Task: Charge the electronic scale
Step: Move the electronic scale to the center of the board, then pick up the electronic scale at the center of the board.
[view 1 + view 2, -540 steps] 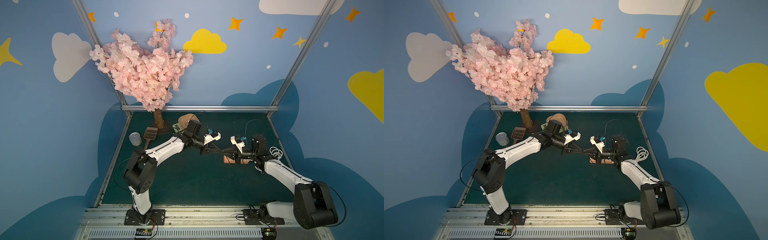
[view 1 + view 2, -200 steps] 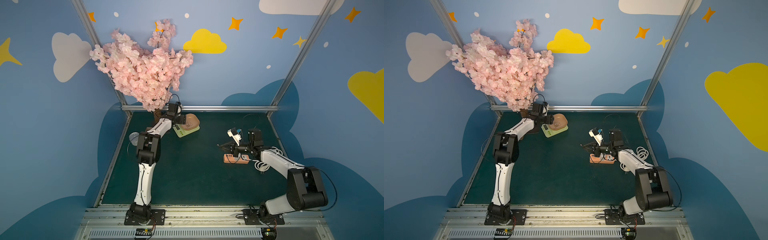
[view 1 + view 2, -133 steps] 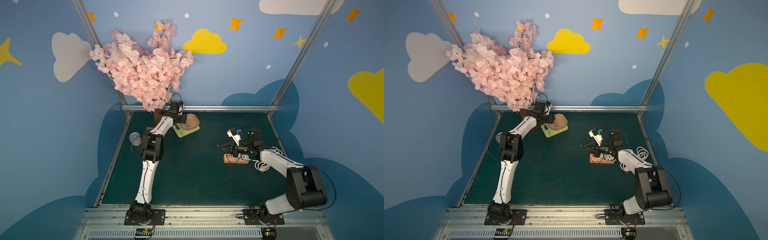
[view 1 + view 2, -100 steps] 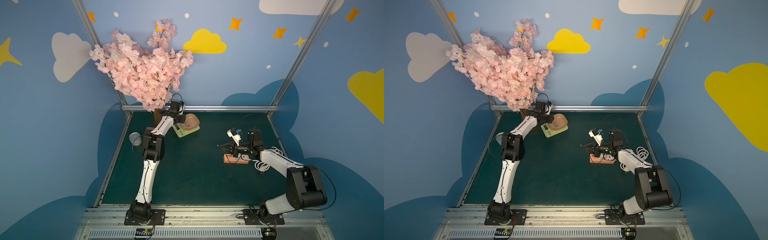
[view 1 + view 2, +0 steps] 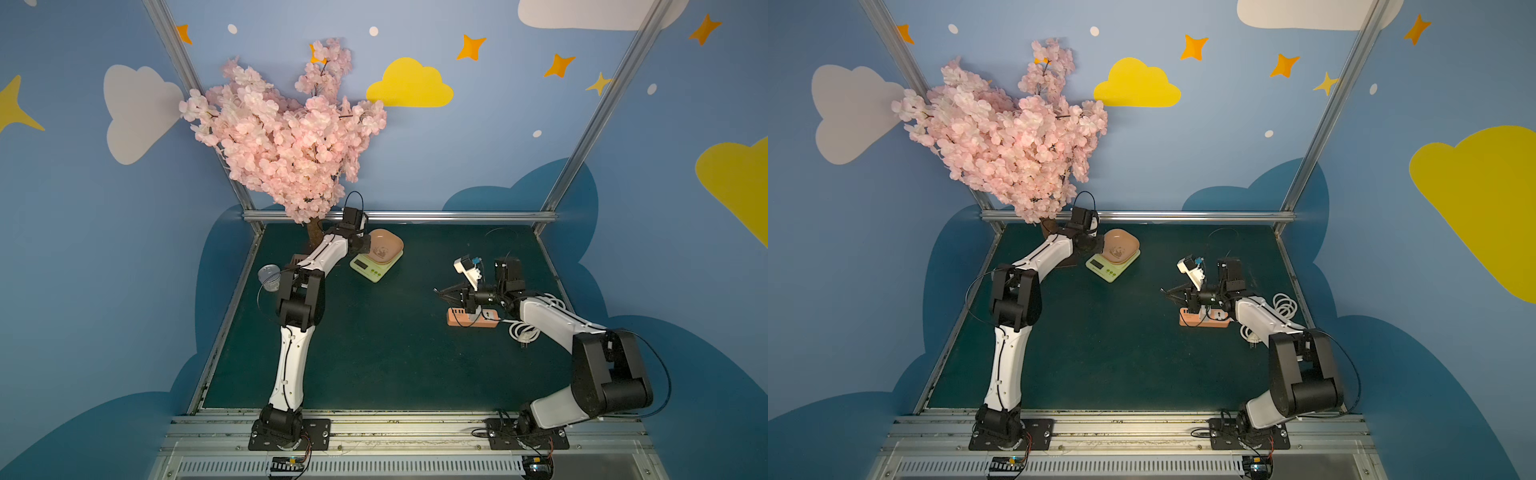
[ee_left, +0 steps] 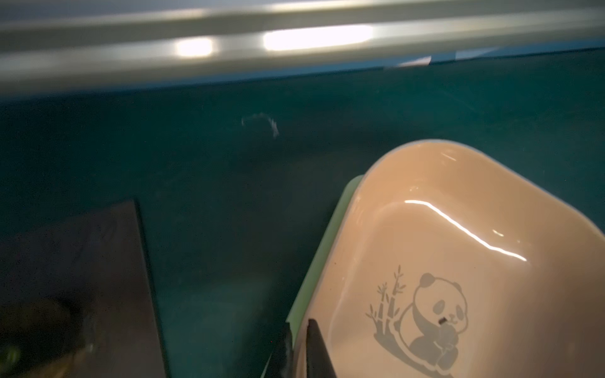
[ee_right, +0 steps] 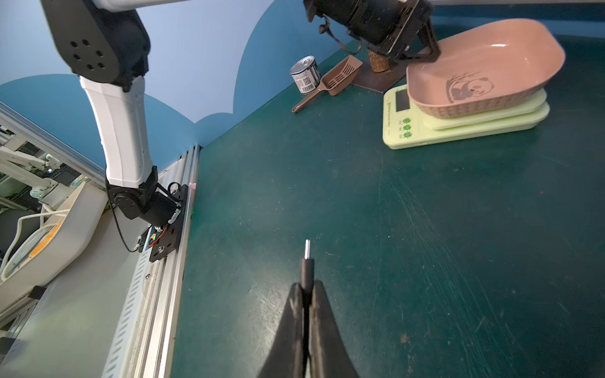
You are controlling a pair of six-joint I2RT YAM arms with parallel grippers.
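Note:
The electronic scale [image 5: 372,269] [image 5: 1108,267] [image 7: 425,131], pale green with a grey display, sits at the back of the green table. A pink panda dish [image 5: 385,248] [image 6: 458,229] [image 7: 484,55] rests on top of it. My left gripper [image 5: 365,245] [image 5: 1100,243] [image 6: 299,324] is shut on that dish's left rim, one finger inside and one outside. Over the right half of the table my right gripper [image 5: 439,291] [image 5: 1168,293] [image 7: 306,288] is shut on a black cable plug [image 7: 307,264]. The plug's metal tip sticks out ahead, pointing across the table.
A salmon power strip [image 5: 471,322] [image 5: 1204,320] lies under the right wrist, with a coiled white cord [image 5: 525,330] beside it. A pink blossom tree [image 5: 286,145] on a dark base [image 6: 75,278] stands at the back left. A tin can [image 7: 305,75] and a brown scoop [image 7: 337,77] lie near it.
The left jaws have closed onto the dish's rim within the last second. Before that, the left arm swung from the table's middle back to the scale. The right arm holds still.

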